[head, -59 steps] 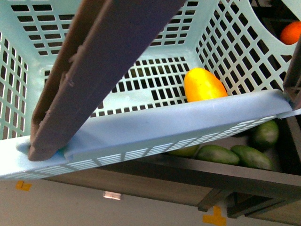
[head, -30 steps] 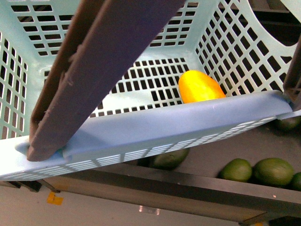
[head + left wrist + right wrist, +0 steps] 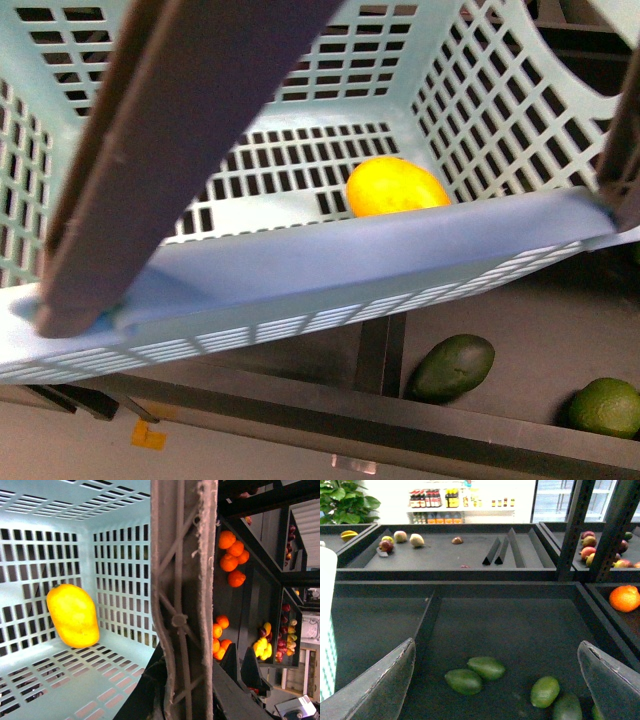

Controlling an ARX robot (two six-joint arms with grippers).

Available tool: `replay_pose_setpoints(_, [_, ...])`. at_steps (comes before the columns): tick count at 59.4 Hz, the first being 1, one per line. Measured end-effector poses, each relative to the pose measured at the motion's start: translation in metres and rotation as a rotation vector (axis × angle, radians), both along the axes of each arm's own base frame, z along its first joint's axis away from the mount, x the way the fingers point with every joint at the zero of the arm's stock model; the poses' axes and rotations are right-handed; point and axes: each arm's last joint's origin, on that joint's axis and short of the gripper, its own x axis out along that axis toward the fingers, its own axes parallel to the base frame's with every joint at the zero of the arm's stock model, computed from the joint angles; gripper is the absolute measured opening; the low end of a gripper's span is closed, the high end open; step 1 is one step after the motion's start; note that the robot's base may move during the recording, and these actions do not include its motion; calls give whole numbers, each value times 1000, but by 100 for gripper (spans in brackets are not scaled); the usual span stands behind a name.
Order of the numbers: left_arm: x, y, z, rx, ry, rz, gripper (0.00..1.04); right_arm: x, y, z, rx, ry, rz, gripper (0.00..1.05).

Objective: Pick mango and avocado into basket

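Note:
The yellow-orange mango [image 3: 395, 187] lies on the slotted floor of the turquoise basket [image 3: 330, 262], which hangs tilted close to the front camera. The left wrist view shows the same mango [image 3: 73, 615] inside the basket [image 3: 120, 555]. My left gripper [image 3: 175, 690] is shut on the basket's brown handle [image 3: 182, 605]. My right gripper [image 3: 496, 652] is open above a dark shelf bin, nothing between its fingers. Several green avocados lie below it, among them a touching pair [image 3: 463, 681] [image 3: 486, 667] and another [image 3: 544, 691]. The front view shows two avocados [image 3: 453, 367] [image 3: 605, 407] under the basket.
A raised divider [image 3: 427, 617] bounds the avocado bin on one side. An orange [image 3: 625, 598] sits in the neighbouring bin behind a dark metal post [image 3: 615, 530]. Beside the basket are shelf bins of oranges [image 3: 232, 555] and mixed fruit [image 3: 267, 642].
The mango has slid leftward across the basket floor. The shelf below has shifted in view, so fewer avocados show under the basket than before.

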Motion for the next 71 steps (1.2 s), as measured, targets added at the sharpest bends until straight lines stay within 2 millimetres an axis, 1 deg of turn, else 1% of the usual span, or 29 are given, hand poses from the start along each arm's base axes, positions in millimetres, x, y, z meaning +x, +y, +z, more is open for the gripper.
replay_pose_setpoints(2, [0,0,0,-1,0,-3,7,1,0,-1,7,18,-22,96])
replay_pose_setpoints(6, [0,-1,0,-3,1,-6,7,9,0,4,71,204,-186,96])
replay_pose_setpoints(7, [-1,-1,0,-3,1,-6,7,12,-3,7,102,255,-256,96])
replay_pose_setpoints(9, [-1,-1,0,-3,2,-6,7,15,-7,11,124,328,-320,96])
replay_pose_setpoints(11, [-1,-1,0,-3,2,-8,7,17,-13,14,146,388,-356,96])
replay_pose_setpoints(12, [-1,-1,0,-3,1,-7,7,18,-18,15,159,440,-379,96])
replay_pose_setpoints(14, [-1,-1,0,-3,1,-7,7,19,-24,14,167,467,-394,96])
replay_pose_setpoints(19, [-1,-1,0,0,1,1,7,26,-38,11,168,496,-390,96])
replay_pose_setpoints(28, [0,-1,0,3,-3,1,7,49,-61,2,61,546,-339,96])
replay_pose_setpoints(36, [-1,-1,0,2,-2,-2,7,73,-69,-17,-101,603,-267,96])
replay_pose_setpoints(39, [-1,-1,0,0,-1,-5,7,88,-70,-29,-196,632,-214,96])
replay_pose_setpoints(47, [-1,-1,0,-1,0,-4,7,121,-68,-55,-379,705,-102,96])
replay_pose_setpoints(53, [-1,-1,0,2,-1,-1,7,149,-60,-76,-465,755,0,96])
replay_pose_setpoints(55, [-1,-1,0,2,-1,-1,7,155,-58,-81,-475,763,24,96])
replay_pose_setpoints(60, [-1,-1,0,2,-1,-1,7,181,-45,-100,-493,804,146,96])
replay_pose_setpoints(62, [-1,-1,0,2,-1,-1,7,187,-41,-105,-497,814,176,96])
replay_pose_setpoints(68, [-1,-1,0,1,-1,-2,7,218,-23,-127,-519,862,312,96])
replay_pose_setpoints(71, [-1,-1,0,1,-1,-2,7,230,-15,-135,-527,873,364,96])
